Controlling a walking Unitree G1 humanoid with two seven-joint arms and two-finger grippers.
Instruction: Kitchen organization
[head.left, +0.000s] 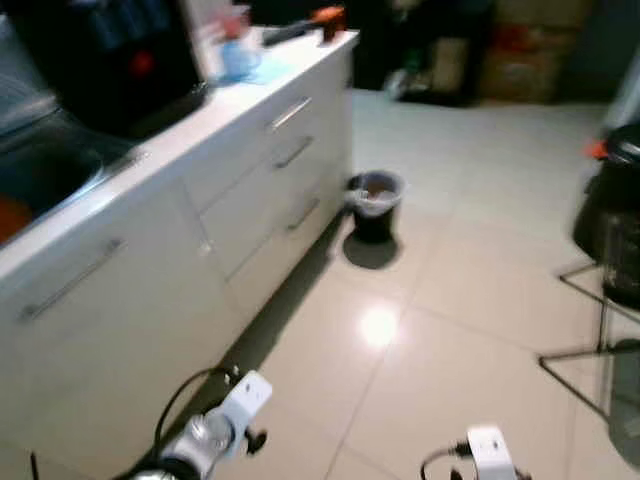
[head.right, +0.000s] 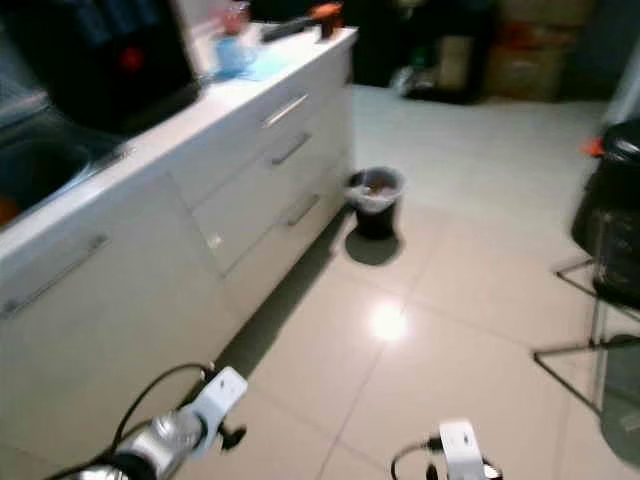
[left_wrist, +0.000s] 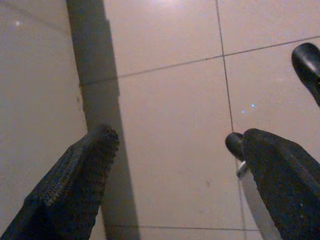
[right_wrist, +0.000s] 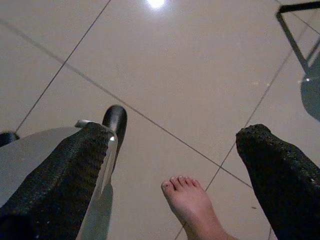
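Note:
A long white kitchen counter (head.left: 240, 100) with handled drawers (head.left: 292, 153) runs along my left. On its far end stand a blue cup (head.left: 238, 55) and an orange-topped item (head.left: 328, 18), both blurred. A steel sink (head.left: 45, 165) is set into the near part. Both arms hang low at the bottom edge, the left arm (head.left: 215, 425) and the right arm (head.left: 490, 455). My left gripper (left_wrist: 175, 165) is open over bare tiles, with nothing between its fingers. My right gripper (right_wrist: 175, 165) is open too, empty above the floor.
A small black bin (head.left: 374, 203) with a liner stands on the floor by the counter's far end. A dark chair with metal-frame legs (head.left: 610, 250) is at the right. Cardboard boxes (head.left: 520, 60) sit at the back. A person's bare foot (right_wrist: 192, 205) is close beside my right gripper.

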